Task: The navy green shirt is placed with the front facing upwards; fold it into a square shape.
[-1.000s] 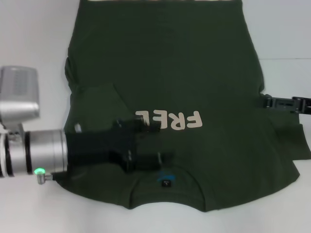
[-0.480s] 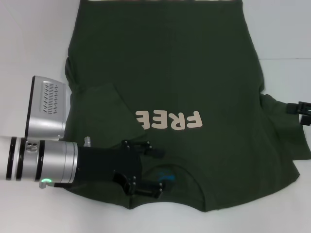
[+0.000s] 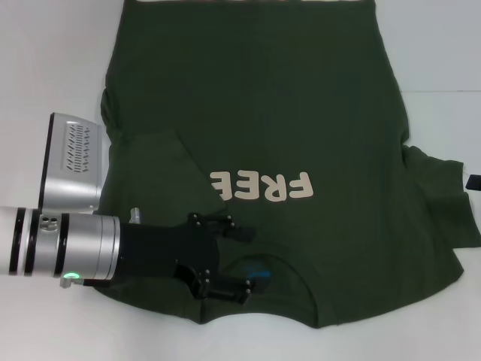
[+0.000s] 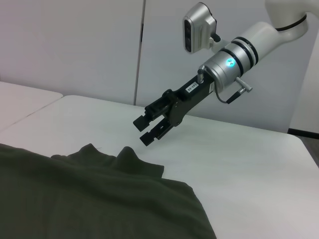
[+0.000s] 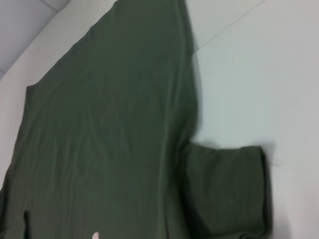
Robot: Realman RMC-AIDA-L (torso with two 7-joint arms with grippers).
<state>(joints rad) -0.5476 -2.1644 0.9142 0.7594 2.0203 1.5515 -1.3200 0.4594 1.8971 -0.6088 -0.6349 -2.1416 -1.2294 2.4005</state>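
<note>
Shirt (image 3: 255, 135) collar under parted left fingers (image 3: 242, 235)

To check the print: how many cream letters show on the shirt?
4 cream letters, in one row across the chest of the navy green shirt: F, R, E, then an E partly under the folded sleeve; more may be hidden.

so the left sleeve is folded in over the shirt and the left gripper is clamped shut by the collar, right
Not quite. The left gripper is by the collar, but its fingers are spread open with nothing between them, as the head view shows. The rest holds: the left sleeve is folded in over the shirt.
</note>
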